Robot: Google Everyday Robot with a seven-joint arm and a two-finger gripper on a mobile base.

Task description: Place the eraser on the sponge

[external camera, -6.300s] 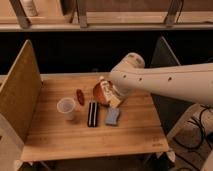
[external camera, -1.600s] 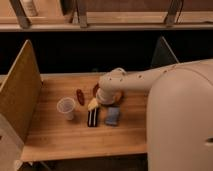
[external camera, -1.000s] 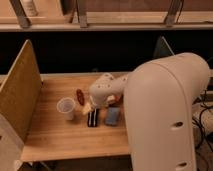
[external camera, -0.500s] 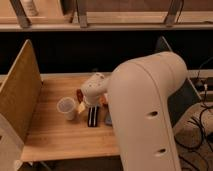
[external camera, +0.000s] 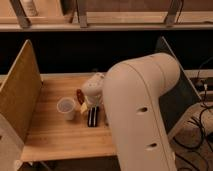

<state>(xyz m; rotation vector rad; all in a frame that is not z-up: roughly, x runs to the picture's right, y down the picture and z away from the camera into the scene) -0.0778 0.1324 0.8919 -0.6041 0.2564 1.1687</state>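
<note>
Camera view | eraser (external camera: 93, 116): black, pale-striped, flat on table (external camera: 60, 137); pincer (external camera: 91, 106): spread wide at its far end

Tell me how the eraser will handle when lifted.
Eraser looks like a stiff block, so it likely won't flop. Flat and long, it probably won't roll. Small, so probably light. Claw is right over it, open.

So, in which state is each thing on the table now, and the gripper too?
gripper: open, low above the eraser's far end, holding nothing.
eraser: lying flat on the table, not lifted.
sponge: hidden behind the arm, cannot tell.
cup: standing upright, mouth up.
dark red oblong thing: lying on the table.
</note>
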